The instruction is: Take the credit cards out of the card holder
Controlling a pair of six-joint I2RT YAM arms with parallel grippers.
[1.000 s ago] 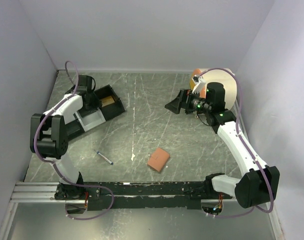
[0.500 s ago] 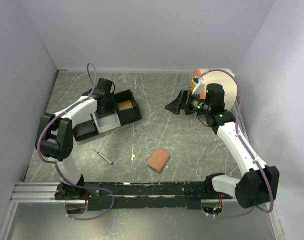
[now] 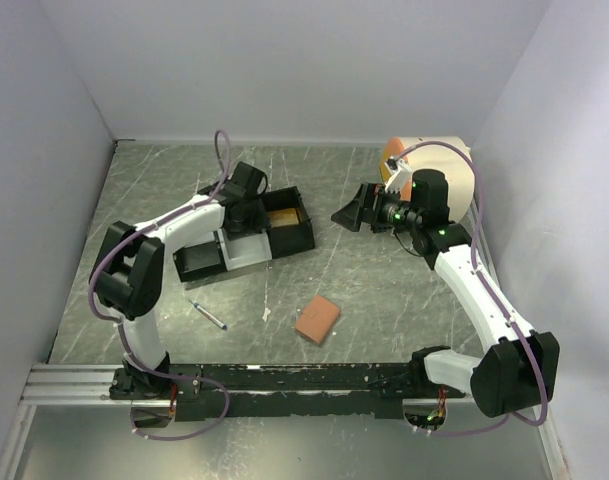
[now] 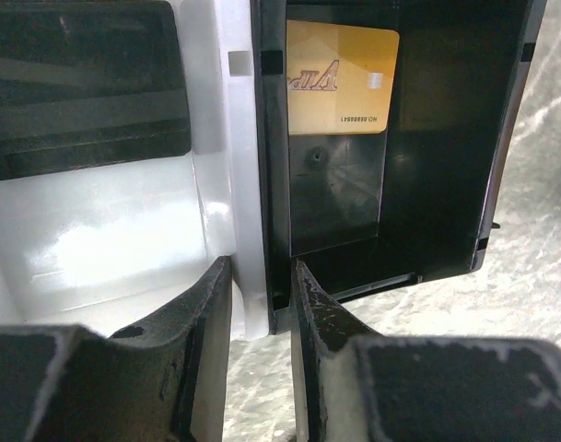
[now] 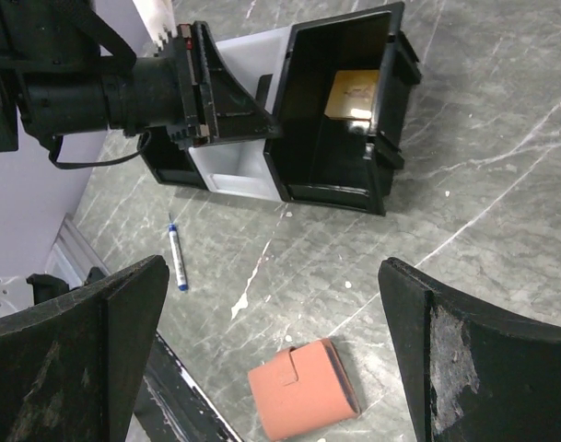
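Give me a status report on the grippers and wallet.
Left gripper shut on tray wall. Right gripper open, hovering. Wallet closed on table, untouched. Pen nearby, not in the way.

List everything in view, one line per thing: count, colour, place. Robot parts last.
card holder: 1, salmon-pink, closed, front centre of the table.
gold card: 1, gold, in the tray's black end compartment.
dark card: 1, dark grey, in the tray's white compartment.
tray: 1, black with a white middle compartment, left of centre.
pen: 1, pale with blue tip, left of the card holder.
roll: 1, pale tan with orange, far right corner.
table: 1, grey-green marbled.
left gripper: 1, black, clamped on the tray's divider wall.
right gripper: 1, black, open, above the table right of the tray.
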